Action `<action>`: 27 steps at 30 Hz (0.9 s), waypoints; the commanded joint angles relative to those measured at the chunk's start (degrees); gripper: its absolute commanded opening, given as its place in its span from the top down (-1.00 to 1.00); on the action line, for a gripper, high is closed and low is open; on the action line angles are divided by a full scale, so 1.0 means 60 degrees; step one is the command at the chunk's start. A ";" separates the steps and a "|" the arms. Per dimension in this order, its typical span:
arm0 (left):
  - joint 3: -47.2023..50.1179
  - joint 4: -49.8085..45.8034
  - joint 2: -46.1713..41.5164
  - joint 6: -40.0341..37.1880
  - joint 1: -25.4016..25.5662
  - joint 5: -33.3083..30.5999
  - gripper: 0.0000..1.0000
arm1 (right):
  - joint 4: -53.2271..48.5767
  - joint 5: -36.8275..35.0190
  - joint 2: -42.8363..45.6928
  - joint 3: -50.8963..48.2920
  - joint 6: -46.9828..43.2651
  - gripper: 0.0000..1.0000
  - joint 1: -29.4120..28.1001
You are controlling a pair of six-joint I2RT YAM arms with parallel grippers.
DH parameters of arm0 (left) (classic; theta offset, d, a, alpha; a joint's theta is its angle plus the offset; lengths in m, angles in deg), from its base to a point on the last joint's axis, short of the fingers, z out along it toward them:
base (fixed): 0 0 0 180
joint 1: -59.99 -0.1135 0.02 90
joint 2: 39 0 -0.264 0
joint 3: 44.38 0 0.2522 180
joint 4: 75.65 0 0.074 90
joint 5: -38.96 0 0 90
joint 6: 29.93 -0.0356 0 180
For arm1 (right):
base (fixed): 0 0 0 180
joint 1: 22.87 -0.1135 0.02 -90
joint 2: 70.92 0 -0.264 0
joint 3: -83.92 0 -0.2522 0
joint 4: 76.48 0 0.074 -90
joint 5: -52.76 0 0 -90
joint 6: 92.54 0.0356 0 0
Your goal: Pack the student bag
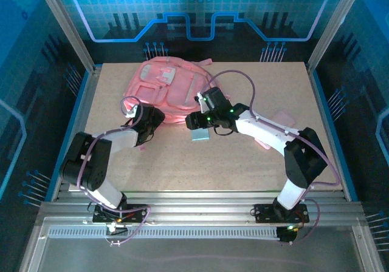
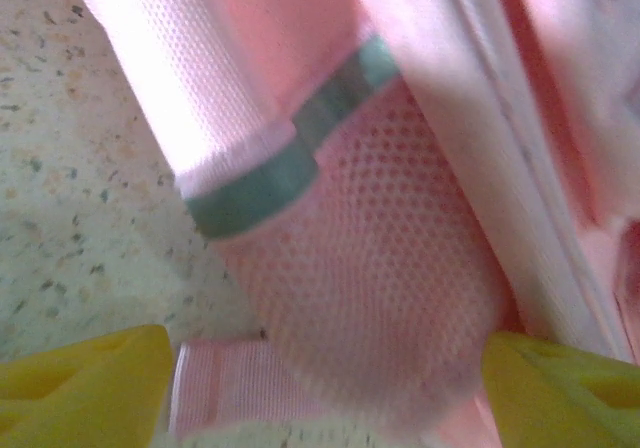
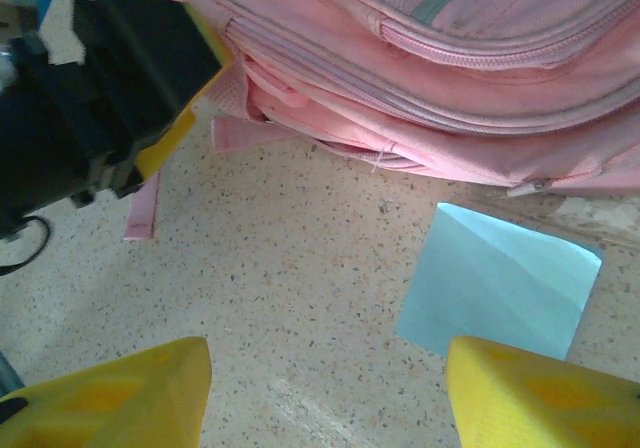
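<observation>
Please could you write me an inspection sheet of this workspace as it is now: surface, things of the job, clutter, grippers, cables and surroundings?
Surface: speckled beige table; no spill seen.
Job's things: pink student bag lies flat at the far side, front pockets up.
Clutter: light blue folded sheet on the table beside the bag's near edge; pale pink flat thing partly under the right arm.
Grippers: left gripper open, a mesh part of the bag between its fingers; right gripper open above the light blue sheet, holding nothing.
Cables: purple cable loops above the right arm; more runs along the left arm.
Surroundings: blue-lit panels and a metal frame around the table.
</observation>
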State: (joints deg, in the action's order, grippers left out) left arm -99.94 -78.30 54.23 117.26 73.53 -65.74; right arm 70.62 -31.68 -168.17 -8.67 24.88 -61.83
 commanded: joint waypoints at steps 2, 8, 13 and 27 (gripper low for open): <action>-0.0386 0.1838 0.1224 0.1002 -0.0091 -0.0700 -0.57 | -0.0136 -0.0061 -0.0075 0.0400 -0.0098 -0.26 -0.0079; -0.0442 0.3951 0.2336 0.1078 -0.0119 0.0000 0.96 | 0.0075 0.0169 0.0268 -0.0050 -0.0200 -0.14 -0.0098; -0.0458 0.3620 0.1820 0.1068 0.0168 0.0285 1.00 | 0.0457 0.0604 -0.0037 -0.0229 -0.0375 -0.13 -0.0196; -0.0679 0.2070 -0.0548 0.1726 0.1243 -0.0112 1.00 | 0.1546 0.0441 -0.1648 0.0402 -0.0248 0.06 -0.0445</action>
State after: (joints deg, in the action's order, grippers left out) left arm -101.86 -66.54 55.23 127.29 79.48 -66.31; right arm 75.95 -27.83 -176.52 -8.82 23.77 -63.36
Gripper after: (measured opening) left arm 0.051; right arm 0.472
